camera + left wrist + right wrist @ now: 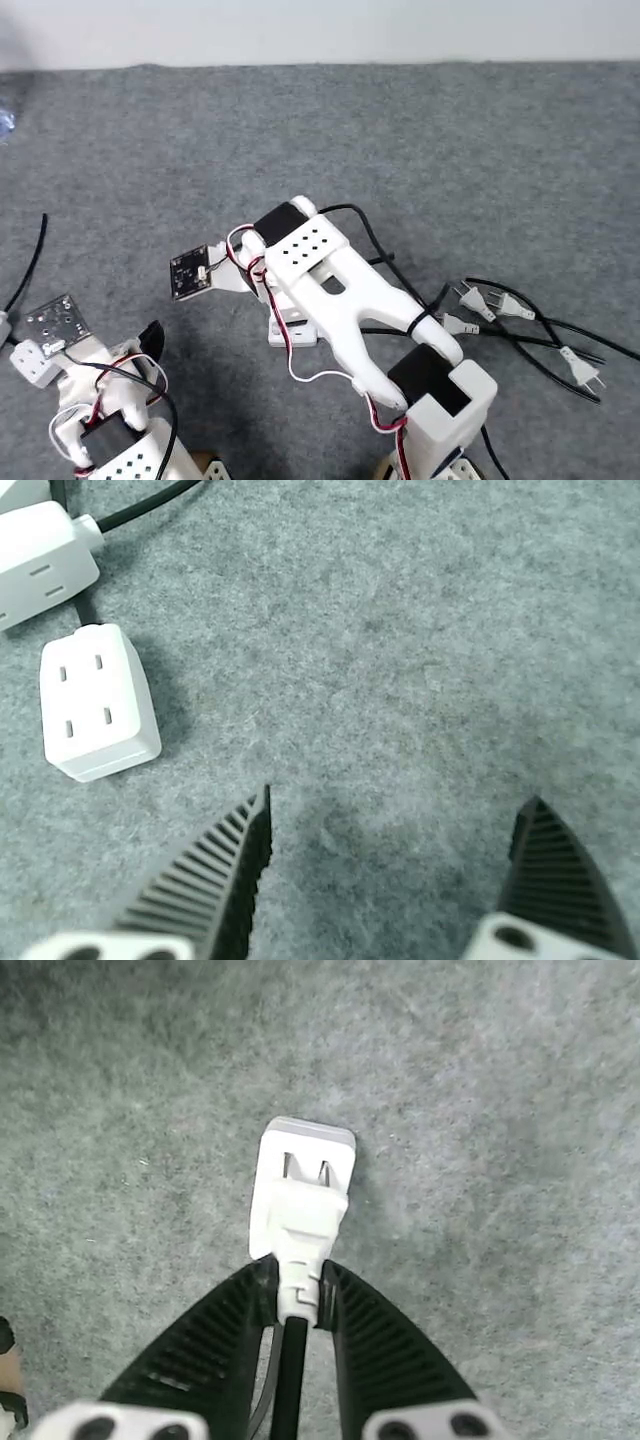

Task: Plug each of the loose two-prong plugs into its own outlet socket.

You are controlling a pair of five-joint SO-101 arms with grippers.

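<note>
Plug (303, 1222) sits clenched at its neck in the right gripper (298, 1285), prongs at the slots of a socket (305, 1145), with open carpet (500, 1110) all round. Left gripper (398, 802) gapes over bare carpet, a double socket (97, 702) near one finger. Loose plugs (510, 305) lie tangled well apart.

My right arm (350, 290) hides part of the outlet socket (278, 338) near six o'clock on the table. From my left wrist, a socket block (35, 560) runs off the edge.
</note>
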